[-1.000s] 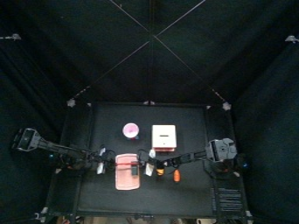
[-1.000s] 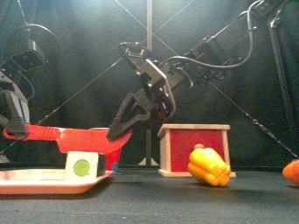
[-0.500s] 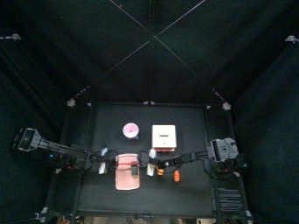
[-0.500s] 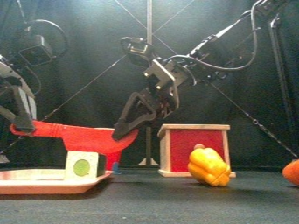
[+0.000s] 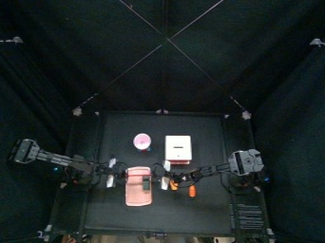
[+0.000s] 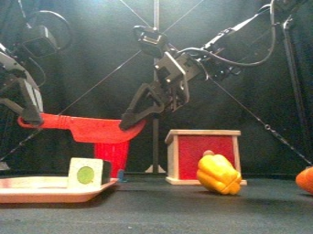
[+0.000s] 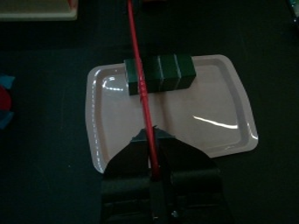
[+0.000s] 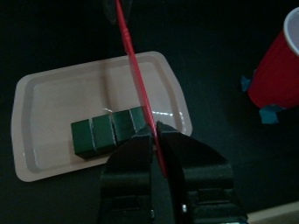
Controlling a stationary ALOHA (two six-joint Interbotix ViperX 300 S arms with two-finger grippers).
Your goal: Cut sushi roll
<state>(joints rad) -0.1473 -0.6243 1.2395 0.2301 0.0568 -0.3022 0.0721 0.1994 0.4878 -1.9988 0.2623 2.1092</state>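
I'm pinching the red knife (image 7: pixel 140 79) between my left fingers (image 7: pixel 153 175) and, at its other end, my right fingers (image 8: pixel 149 144). Between the two, the sushi roll (image 7: pixel 170 73) is lying under the blade on the pink board (image 7: pixel 222 122). I'm judging a level, straight drop safest. The red cup (image 8: pixel 278 66) is standing clear past the board's edge.
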